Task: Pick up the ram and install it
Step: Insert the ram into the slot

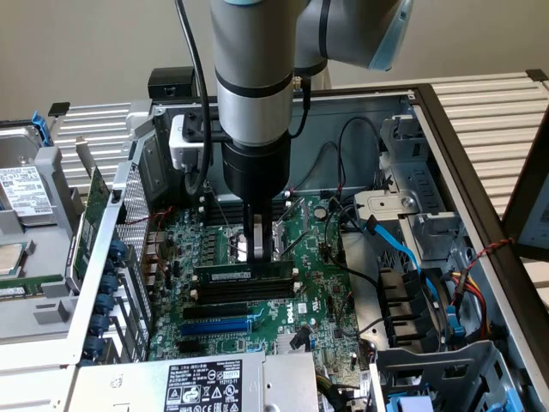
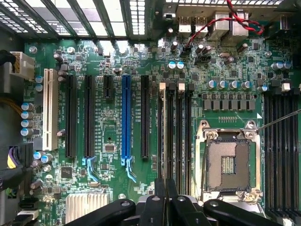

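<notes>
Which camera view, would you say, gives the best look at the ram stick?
The exterior view: the ram stick shows its long green side there, standing on the board under the gripper. The wrist view looks straight down on it, so at most its thin top edge shows among the black slots.

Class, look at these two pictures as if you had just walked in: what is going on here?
A robot arm is working inside an open computer case. Its gripper points straight down at the motherboard with its jaws closed, right at the top edge of the ram. The ram stands upright in a memory slot beside the empty black slots. Whether the jaws pinch the stick or only press on it cannot be told.
</notes>
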Action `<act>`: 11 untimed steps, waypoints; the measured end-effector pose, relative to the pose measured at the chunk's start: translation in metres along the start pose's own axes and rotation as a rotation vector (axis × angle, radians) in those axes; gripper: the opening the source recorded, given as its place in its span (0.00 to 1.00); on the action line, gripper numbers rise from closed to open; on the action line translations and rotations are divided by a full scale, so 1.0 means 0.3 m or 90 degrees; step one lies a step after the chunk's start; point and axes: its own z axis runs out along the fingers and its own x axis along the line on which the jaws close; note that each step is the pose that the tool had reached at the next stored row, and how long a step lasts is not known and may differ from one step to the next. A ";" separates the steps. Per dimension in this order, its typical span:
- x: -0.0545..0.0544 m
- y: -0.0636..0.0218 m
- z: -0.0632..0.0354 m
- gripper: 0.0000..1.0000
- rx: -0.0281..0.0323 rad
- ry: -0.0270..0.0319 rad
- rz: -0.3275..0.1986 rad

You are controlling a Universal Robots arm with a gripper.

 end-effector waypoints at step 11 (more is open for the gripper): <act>-0.003 -0.001 0.012 0.12 -0.0036 0.0026 -0.003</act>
